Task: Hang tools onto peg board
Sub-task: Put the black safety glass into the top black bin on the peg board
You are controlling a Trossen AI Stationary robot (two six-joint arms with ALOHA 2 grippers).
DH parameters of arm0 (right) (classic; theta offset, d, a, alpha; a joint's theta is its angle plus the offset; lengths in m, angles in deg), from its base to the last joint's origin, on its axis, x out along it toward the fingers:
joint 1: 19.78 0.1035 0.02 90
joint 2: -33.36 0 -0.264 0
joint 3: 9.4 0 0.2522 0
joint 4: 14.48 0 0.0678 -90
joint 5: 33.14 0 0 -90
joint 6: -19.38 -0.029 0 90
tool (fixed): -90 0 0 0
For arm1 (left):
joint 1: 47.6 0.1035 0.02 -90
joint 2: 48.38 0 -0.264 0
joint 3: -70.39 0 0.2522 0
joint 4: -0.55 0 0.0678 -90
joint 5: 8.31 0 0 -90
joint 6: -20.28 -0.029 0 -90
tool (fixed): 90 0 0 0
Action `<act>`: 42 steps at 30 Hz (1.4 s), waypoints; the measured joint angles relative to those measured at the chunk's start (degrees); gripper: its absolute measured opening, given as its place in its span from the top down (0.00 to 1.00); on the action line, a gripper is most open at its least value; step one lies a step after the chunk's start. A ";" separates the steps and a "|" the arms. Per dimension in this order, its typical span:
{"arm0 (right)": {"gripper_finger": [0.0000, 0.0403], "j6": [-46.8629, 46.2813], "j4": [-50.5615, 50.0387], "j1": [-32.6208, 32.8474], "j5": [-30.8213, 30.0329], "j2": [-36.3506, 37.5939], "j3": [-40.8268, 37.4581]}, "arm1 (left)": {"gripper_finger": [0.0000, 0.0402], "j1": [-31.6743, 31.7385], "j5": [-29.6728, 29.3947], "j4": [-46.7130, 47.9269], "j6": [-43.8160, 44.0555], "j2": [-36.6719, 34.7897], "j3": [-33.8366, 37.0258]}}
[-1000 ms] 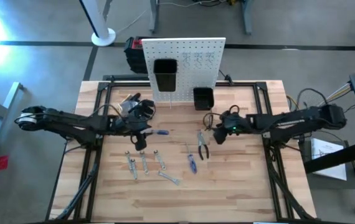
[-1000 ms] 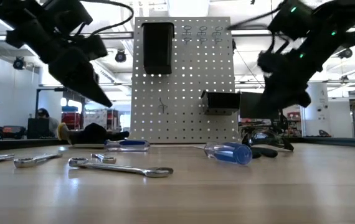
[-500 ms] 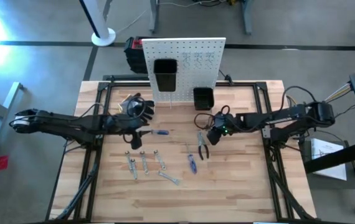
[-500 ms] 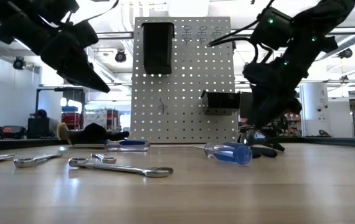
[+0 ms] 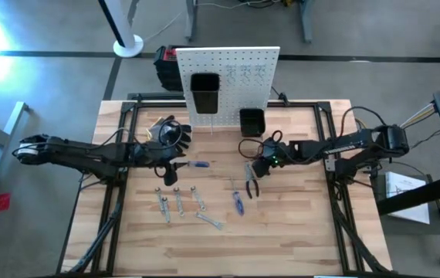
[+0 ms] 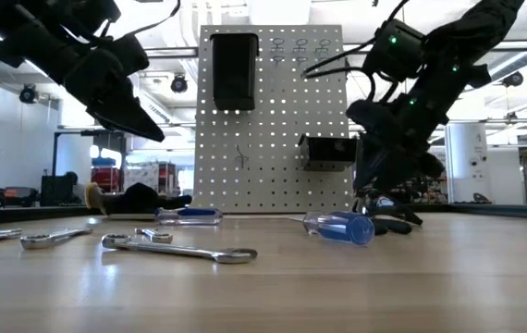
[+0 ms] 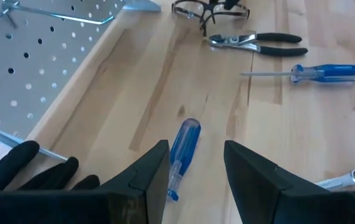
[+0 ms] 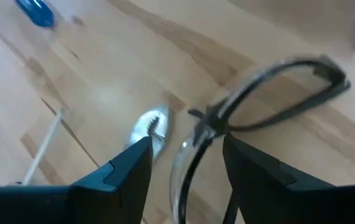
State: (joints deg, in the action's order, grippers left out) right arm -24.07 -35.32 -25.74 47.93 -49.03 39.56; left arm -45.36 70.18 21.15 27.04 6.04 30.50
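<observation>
- The peg board (image 5: 228, 77) is standing upright at the far edge of the surface (image 5: 297, 239), carrying a tall black bin (image 5: 204, 93) and a lower black bin (image 5: 252, 121).
- The right gripper (image 5: 262, 166) is hanging low over the surface near its middle, toward the right edge, with its jaws parted around the frame of the safety glasses (image 8: 271, 99); the head of the pliers (image 8: 149, 127) is lying just ahead of its fingers.
- The left gripper (image 5: 171, 161) is hovering just in front of the black work gloves (image 5: 170, 131), jaws spread apart and empty (a blue-handled screwdriver (image 7: 182, 152) is lying just beyond its fingertips).
- The pliers and a second blue screwdriver (image 5: 238, 203) are lying side by side near the middle of the surface.
- Several silver wrenches (image 5: 180, 202) are lying in a loose row nearer the front edge, left of centre.
- In the low view, the longest wrench (image 6: 180, 248) is lying flat in the foreground.
</observation>
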 joint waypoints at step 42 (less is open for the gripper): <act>0.99 8.61 11.95 9.56 4.96 16.73 -0.09 | 0.64 -0.83 9.34 -24.28 -0.48 3.61 0.04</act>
State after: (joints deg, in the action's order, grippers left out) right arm -15.46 -23.37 -16.17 52.89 -32.30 39.47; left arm -46.19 79.53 -3.13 26.56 9.65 30.55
